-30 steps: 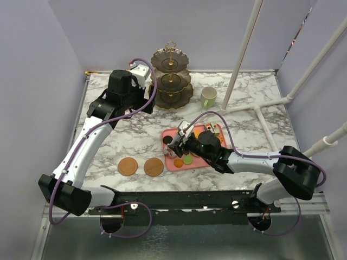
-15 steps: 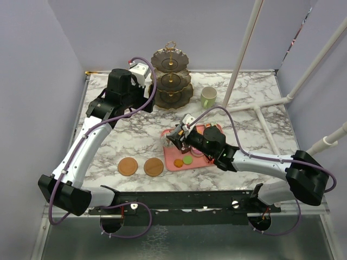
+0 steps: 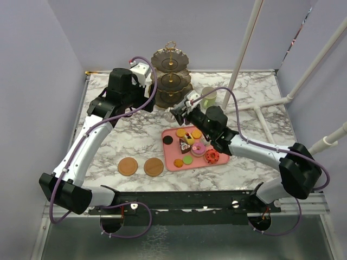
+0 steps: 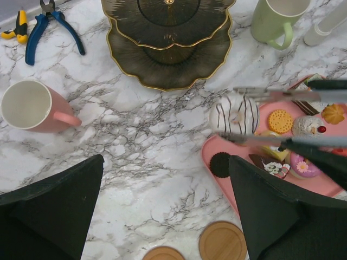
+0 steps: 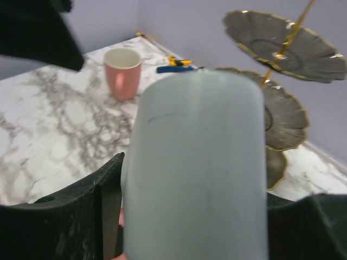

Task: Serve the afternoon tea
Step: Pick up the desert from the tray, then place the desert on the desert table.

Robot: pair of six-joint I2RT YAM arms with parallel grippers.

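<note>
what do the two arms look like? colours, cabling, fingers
Both alike: left arm and right arm have white link shells, black joint housings and bases, and a purple cable looping outside each. The fingers are matte black.

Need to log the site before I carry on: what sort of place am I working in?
Most likely a lab test cell staged as a tea table, not a real café: a marble-patterned tabletop boxed in by plain lilac walls, a white pipe frame, and toy pastries on a pink tray.
</note>
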